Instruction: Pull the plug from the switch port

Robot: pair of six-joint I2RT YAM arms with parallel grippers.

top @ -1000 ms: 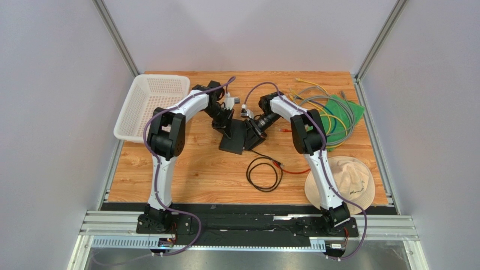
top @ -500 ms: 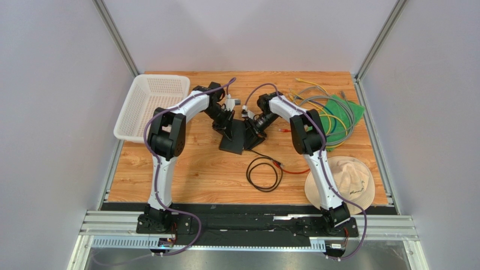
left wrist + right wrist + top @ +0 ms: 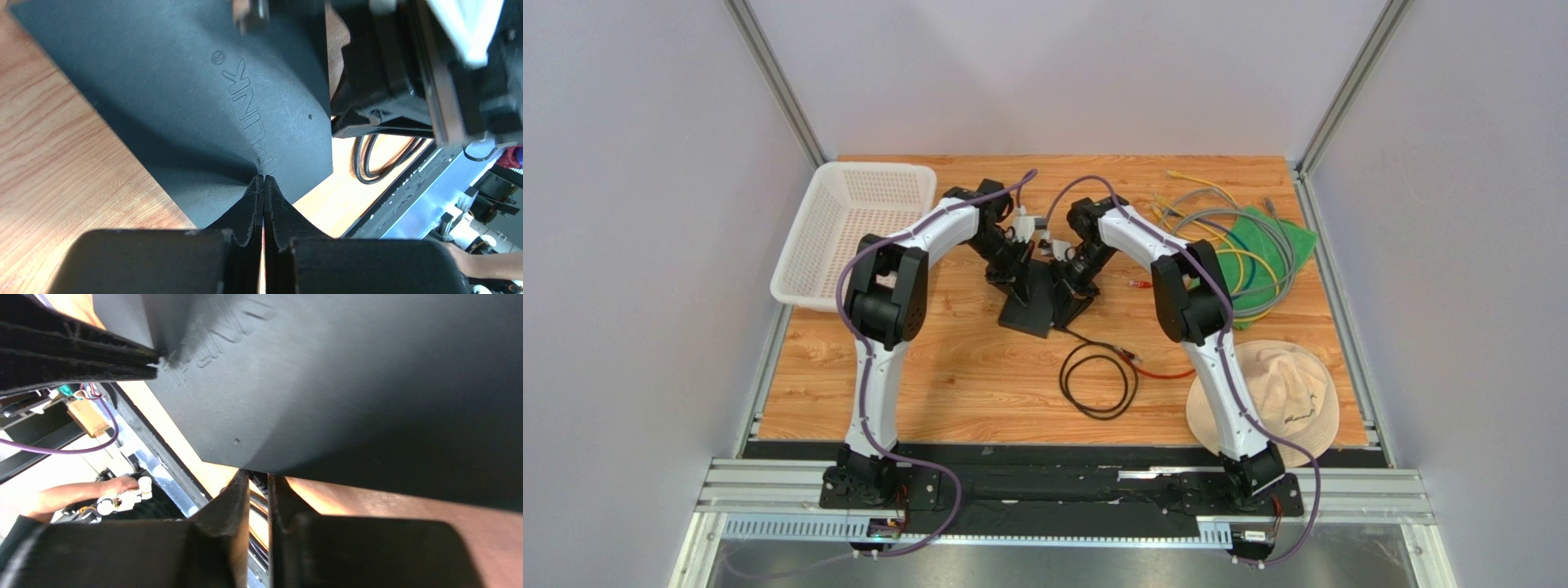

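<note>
One switch (image 3: 1030, 314) lies under two pincers: the left gripper (image 3: 264, 179), clenched on nothing, sets its joined tips on the lid beside the lettering, and the right gripper (image 3: 257, 476) meets the switch's edge with a slit between its fingers, its grasp impossible to tell, one coiled black cable (image 3: 1097, 377) nearby.

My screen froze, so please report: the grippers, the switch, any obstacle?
Left gripper shut, tips on the flat matte-black switch box. Right gripper at its edge, grip unclear. Plug not visible; black cable loop lies near.
</note>
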